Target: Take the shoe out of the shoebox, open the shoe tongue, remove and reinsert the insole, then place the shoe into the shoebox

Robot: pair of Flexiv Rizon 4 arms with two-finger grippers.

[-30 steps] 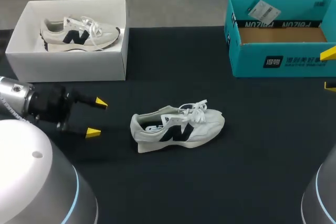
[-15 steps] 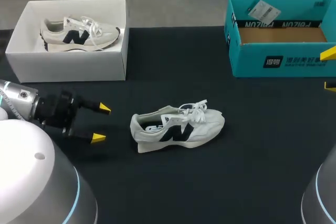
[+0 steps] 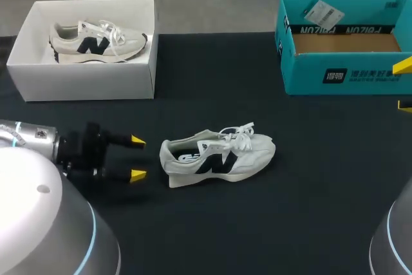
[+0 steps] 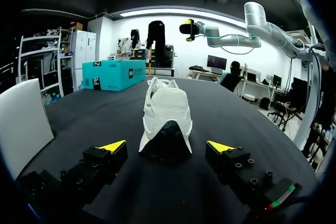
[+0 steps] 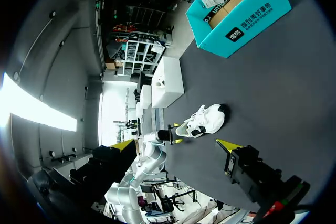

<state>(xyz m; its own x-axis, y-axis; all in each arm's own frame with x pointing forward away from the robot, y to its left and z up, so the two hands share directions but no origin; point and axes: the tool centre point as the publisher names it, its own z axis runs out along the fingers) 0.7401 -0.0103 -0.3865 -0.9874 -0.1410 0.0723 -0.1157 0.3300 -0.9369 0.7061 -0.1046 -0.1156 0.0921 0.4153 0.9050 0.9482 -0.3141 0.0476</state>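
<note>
A white sneaker (image 3: 217, 154) with a dark logo stands on its sole in the middle of the black table, heel to the left. My left gripper (image 3: 137, 157) is open just left of the heel and does not touch it. In the left wrist view the sneaker's heel (image 4: 167, 124) lies straight ahead, in line with the gap of the gripper (image 4: 167, 146). My right gripper (image 3: 404, 85) is open at the far right edge, beside the teal shoebox (image 3: 344, 72). From high up, the right wrist view takes in the sneaker (image 5: 202, 120) ahead of the empty gripper (image 5: 176, 145).
A white shoebox (image 3: 90, 75) at the back left holds a second, matching sneaker (image 3: 96, 41). The teal box stands open at the back right, with a tag (image 3: 320, 12) on its rim. The white box's wall (image 4: 23, 124) is beside my left gripper.
My left gripper has moved to the right and a little toward the front edge, nearing the sneaker's heel. The sneaker and the right gripper have not moved.
</note>
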